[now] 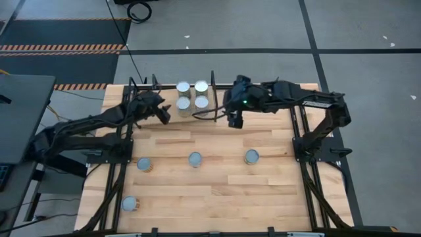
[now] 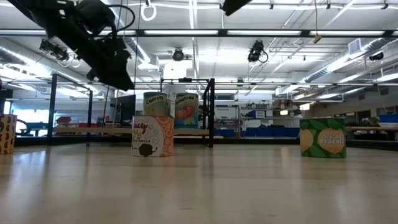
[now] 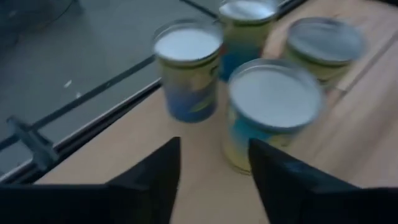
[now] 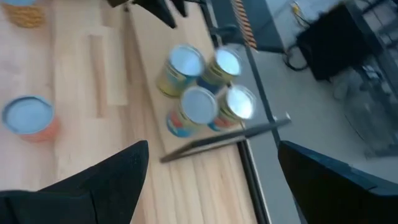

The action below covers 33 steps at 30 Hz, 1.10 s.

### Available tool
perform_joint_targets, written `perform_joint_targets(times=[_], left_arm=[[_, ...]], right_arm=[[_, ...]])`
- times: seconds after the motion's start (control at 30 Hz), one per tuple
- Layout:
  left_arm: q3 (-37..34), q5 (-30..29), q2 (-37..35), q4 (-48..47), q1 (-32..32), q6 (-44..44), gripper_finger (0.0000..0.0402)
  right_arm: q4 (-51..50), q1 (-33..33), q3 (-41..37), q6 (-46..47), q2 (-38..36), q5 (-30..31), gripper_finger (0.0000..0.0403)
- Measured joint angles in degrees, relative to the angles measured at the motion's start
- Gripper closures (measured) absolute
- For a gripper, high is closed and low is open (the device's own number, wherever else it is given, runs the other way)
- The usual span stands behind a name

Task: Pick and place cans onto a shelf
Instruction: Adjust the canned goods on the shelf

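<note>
Four cans (image 1: pixel 192 95) stand upright in a tight square on the shelf (image 1: pixel 171 89) at the table's far edge, next to its black upright divider (image 1: pixel 212 99). They also show in the left wrist view (image 3: pixel 249 74) and in the right wrist view (image 4: pixel 205 87). My left gripper (image 1: pixel 162 113) is open and empty, just left of the group, its fingers (image 3: pixel 155 177) pointing at the nearest can (image 3: pixel 270 109). My right gripper (image 1: pixel 235 120) is wide open and empty, right of the divider, above the table. Four more cans stand on the tabletop (image 1: pixel 144 164) (image 1: pixel 195 159) (image 1: pixel 251 157) (image 1: pixel 129 204).
Black rods (image 4: pixel 217 142) edge the shelf. Dark arm frames run down the table's left side (image 1: pixel 115 178) and right side (image 1: pixel 316 178). In the low view, a can (image 2: pixel 153 135) stands in front of the shelf, and another (image 2: pixel 323 137) stands to the right.
</note>
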Motion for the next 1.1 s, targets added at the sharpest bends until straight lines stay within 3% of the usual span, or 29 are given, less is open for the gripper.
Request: perform_joint_targets(times=[0.2,0.4,0.77,1.1], left_arm=[[0.0,-1.95,5.39,1.83,1.5,-1.33,0.0315],[0.0,-1.42,8.63,6.81,0.92,-1.26,0.0372],[0.0,2.48,11.85,9.95,0.41,-2.33,0.0387],[0.0,2.6,11.88,10.9,0.21,-3.05,0.0386]], right_arm=[[-1.62,-0.01,0.0,1.92,-1.2,0.75,0.0037],[-1.71,-0.07,-0.02,1.76,-1.06,0.61,0.0037],[-1.82,-0.08,-0.04,1.56,-1.05,0.52,0.0037],[-1.82,-0.11,-0.04,1.73,-1.07,0.51,0.0037]])
